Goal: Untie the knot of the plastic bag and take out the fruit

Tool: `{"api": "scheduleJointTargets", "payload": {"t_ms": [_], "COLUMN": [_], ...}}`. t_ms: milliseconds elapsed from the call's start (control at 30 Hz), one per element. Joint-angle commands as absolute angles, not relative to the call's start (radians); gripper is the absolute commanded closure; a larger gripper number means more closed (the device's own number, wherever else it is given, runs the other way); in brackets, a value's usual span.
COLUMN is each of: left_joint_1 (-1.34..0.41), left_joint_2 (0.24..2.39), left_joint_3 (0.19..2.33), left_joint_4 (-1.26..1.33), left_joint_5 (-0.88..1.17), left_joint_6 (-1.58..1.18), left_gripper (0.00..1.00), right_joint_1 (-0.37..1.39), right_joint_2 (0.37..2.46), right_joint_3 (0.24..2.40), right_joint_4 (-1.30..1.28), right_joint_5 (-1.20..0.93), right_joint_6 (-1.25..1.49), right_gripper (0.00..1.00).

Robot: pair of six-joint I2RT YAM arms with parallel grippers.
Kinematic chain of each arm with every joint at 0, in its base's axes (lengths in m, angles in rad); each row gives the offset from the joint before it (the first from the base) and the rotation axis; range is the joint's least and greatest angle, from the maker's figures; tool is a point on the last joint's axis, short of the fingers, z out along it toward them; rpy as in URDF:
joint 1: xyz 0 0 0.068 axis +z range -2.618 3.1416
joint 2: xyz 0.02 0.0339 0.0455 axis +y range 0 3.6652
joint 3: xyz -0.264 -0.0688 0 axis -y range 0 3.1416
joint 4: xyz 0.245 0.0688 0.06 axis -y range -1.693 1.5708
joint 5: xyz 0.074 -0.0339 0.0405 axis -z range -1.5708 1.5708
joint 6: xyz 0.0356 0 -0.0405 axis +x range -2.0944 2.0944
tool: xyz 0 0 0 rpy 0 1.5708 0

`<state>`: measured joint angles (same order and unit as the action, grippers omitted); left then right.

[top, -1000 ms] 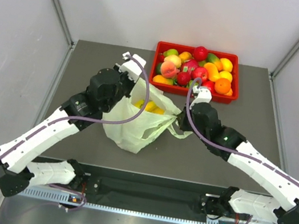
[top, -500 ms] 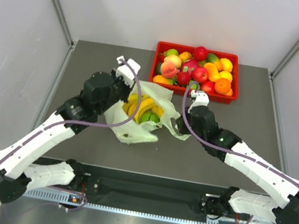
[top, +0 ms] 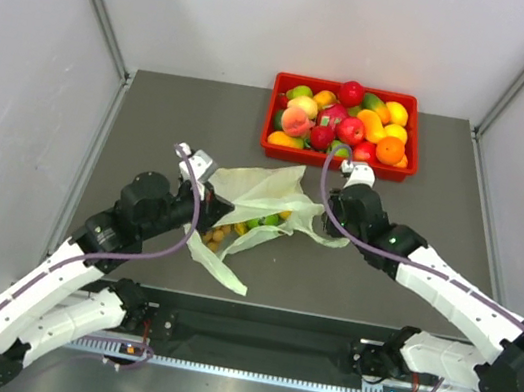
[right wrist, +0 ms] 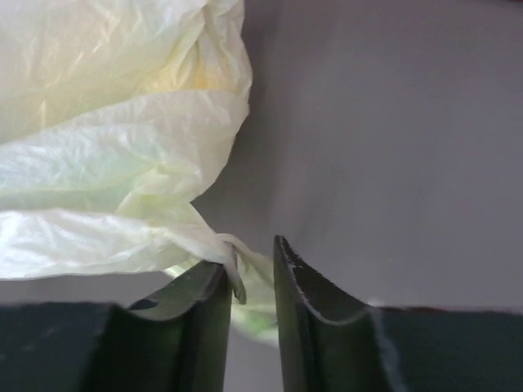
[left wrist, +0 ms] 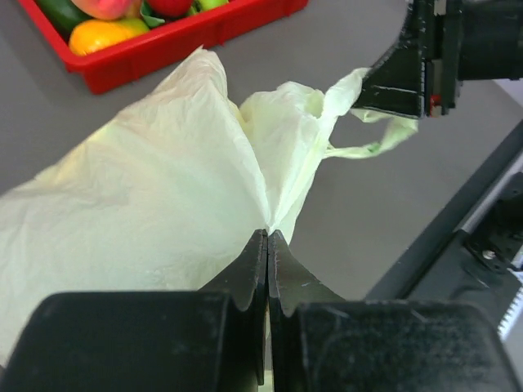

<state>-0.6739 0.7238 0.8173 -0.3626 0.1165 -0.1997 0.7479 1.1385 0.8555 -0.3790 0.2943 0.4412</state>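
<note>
The pale green plastic bag (top: 261, 188) lies slumped and open on the dark table; it fills the left wrist view (left wrist: 155, 188) and shows in the right wrist view (right wrist: 106, 163). No tied knot shows; a loose handle tail (top: 334, 235) trails right. Fruit shows at the bag mouth: tan-brown berries (top: 217, 236), green and yellow pieces (top: 260, 220). My left gripper (top: 211, 209) is shut on a fold of bag film (left wrist: 268, 235). My right gripper (top: 323, 210) has its jaws apart (right wrist: 249, 261), with a handle strand draped on the left finger (right wrist: 233, 273).
The red tray (top: 334, 159) of apples, peach, oranges and other fruit stands at the back, just behind the bag; its front wall shows in the left wrist view (left wrist: 188, 41). The table's near edge and a metal rail run below the bag.
My left gripper has pulled back and down toward the near left with the bag film. The bag has been drawn lower at its mouth, and its fruit now shows at the near side.
</note>
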Motion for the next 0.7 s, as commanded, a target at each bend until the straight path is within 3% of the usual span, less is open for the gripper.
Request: {"api": "scheduleJointTargets", "payload": {"t_ms": [0, 100, 167, 267, 400, 533, 567, 667], "left_joint_1": [-0.669, -0.669, -0.669, -0.669, -0.669, -0.669, -0.669, -0.669], "left_joint_2": [0.644, 0.617, 0.606, 0.607, 0.627, 0.652, 0.656, 0.661], "left_joint_3": [0.784, 0.772, 0.778, 0.795, 0.798, 0.796, 0.795, 0.795], "left_joint_4": [-0.345, -0.376, -0.374, -0.368, -0.364, -0.356, -0.350, -0.325], "left_joint_5": [0.164, 0.094, 0.072, 0.031, -0.041, -0.051, -0.051, -0.054], "left_joint_6": [-0.307, -0.317, -0.318, -0.327, -0.354, -0.387, -0.394, -0.406], "left_gripper": [1.00, 1.00, 1.00, 1.00, 1.00, 1.00, 1.00, 1.00], "right_joint_1": [0.723, 0.748, 0.794, 0.922, 1.113, 1.233, 1.267, 1.299], "right_joint_2": [1.146, 1.097, 1.039, 1.000, 1.008, 1.023, 1.032, 1.126], "right_joint_3": [0.926, 0.948, 0.957, 0.995, 1.029, 1.002, 0.993, 1.008], "right_joint_4": [-0.437, -0.416, -0.402, -0.413, -0.433, -0.375, -0.344, -0.305], "right_joint_5": [0.348, 0.179, 0.152, 0.167, 0.241, 0.313, 0.304, 0.316], "right_joint_6": [0.376, 0.301, 0.267, 0.233, 0.247, 0.250, 0.249, 0.253], "right_gripper": [0.71, 0.32, 0.21, 0.18, 0.21, 0.32, 0.43, 0.61]}}
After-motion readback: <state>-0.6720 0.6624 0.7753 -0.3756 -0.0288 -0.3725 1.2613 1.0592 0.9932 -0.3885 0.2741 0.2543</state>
